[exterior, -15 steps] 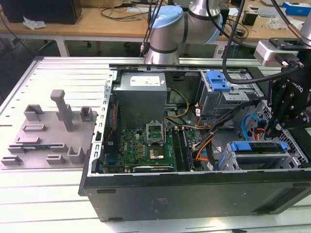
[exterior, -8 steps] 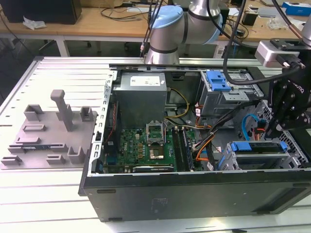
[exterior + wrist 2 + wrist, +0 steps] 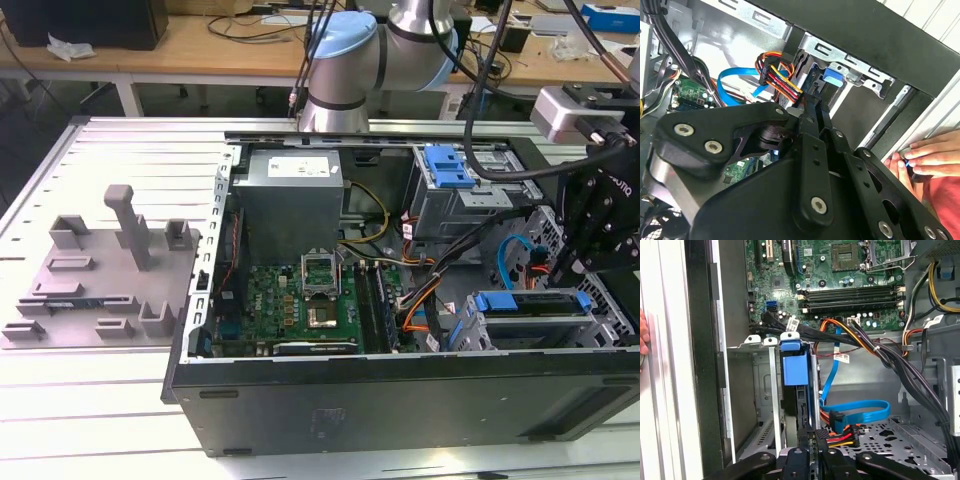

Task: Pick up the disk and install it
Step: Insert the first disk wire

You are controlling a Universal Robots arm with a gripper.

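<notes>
The disk [image 3: 530,303] sits on edge in the metal drive cage [image 3: 590,330] at the front corner of the open computer case, on the exterior view's right. Its bright blue rail shows along the top. In both wrist views the disk [image 3: 794,367] [image 3: 832,75] stands in a cage slot. My gripper [image 3: 805,395] [image 3: 814,100] reaches down along it, nearly shut, with its thin dark fingers closed on something beside the blue rail. The black wrist [image 3: 600,215] hangs over the cage's right end.
A blue data cable [image 3: 855,412] and orange-red power wires [image 3: 840,432] lie close beside the cage. A person's hands are beyond the case's outer edge. A second blue carrier [image 3: 447,165] sits in the upper bay. A grey fixture plate [image 3: 100,270] lies on the exterior view's left.
</notes>
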